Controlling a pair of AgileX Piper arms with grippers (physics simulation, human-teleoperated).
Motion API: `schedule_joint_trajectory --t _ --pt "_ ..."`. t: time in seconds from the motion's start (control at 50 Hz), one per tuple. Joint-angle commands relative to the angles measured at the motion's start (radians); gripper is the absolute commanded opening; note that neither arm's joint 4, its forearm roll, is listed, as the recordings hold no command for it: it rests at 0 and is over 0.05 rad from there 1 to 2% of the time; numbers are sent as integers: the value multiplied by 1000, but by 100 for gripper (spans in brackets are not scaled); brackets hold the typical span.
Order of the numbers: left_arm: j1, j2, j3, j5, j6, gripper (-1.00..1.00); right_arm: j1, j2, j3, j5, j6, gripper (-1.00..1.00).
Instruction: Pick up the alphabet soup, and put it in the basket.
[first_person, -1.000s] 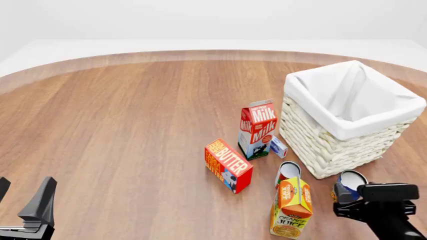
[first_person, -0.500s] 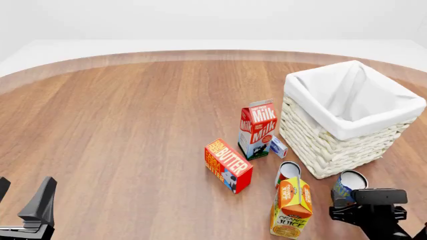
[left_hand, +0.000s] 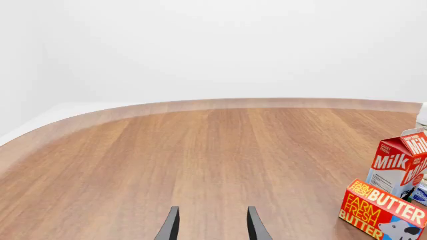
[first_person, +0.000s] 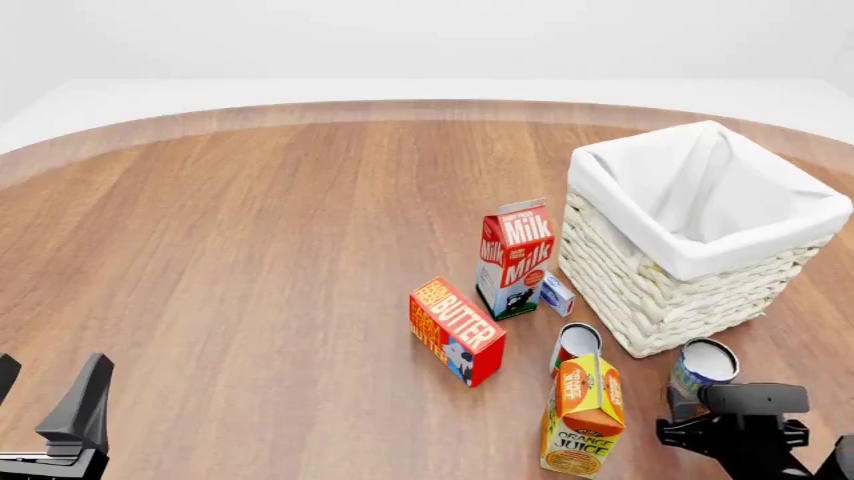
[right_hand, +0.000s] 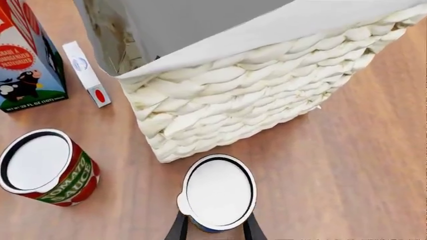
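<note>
The alphabet soup (first_person: 702, 366) is a small blue-labelled can with a pale top. It stands upright on the table just in front of the basket (first_person: 663, 283), a big whitish wicker one with white lining. In the right wrist view the can (right_hand: 219, 191) sits between my right gripper's fingers (right_hand: 177, 229), one on each side of its lower part. The jaws look open around it and the basket wall (right_hand: 240, 112) is just beyond. My right gripper (first_person: 709, 401) is low at the near right. My left gripper (left_hand: 213, 229) is open and empty at the near left (first_person: 51, 420).
A red-and-white tomato sauce can (first_person: 577, 345) (right_hand: 44, 167) stands left of the soup, with an orange juice carton (first_person: 583, 415) in front of it. A milk carton (first_person: 514, 258), a butter box (first_person: 457, 330) and a small white box (first_person: 557, 295) stand left of the basket.
My right gripper has drawn back toward the near edge and lowered. The soup can, partly covered and looking tilted before, now shows upright. The left arm has not moved.
</note>
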Motion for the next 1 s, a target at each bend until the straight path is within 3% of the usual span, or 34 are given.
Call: schedule_joint_trajectory --t 0.02,0.7,1.0 --pt "0 0 0 0 0 100 3 19 1 -2 -2 -100" --pt "0 0 0 0 0 100 1 -41 1 13 2 -100" --pt "0 0 0 0 0 100 4 -241 1 194 7 -100"
